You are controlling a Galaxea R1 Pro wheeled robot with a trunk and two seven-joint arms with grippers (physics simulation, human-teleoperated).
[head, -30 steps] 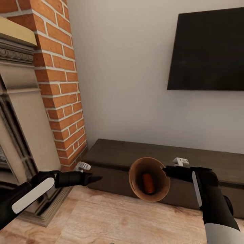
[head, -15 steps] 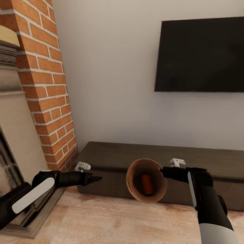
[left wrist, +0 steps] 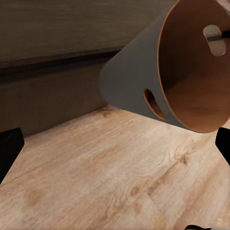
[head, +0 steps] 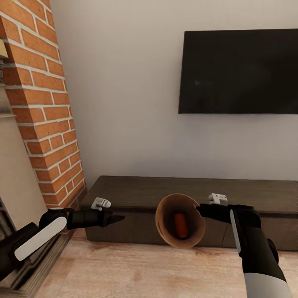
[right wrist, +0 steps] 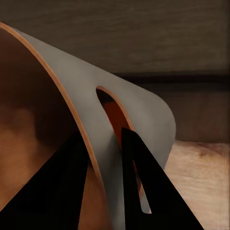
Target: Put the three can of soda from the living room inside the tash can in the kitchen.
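— Above the wood floor (head: 136,269), where's the tash can (head: 165,215)?

— Tipped on its side, mouth toward the head camera, before a dark low cabinet (head: 145,194). The right hand (head: 201,210) pinches its rim, one finger (right wrist: 62,187) inside, one outside.

— Cans?

— One orange can of soda (head: 180,225) lies inside.

— The left hand (head: 118,218)?

— Holding nothing, fingers spread apart, pointed at the bin.
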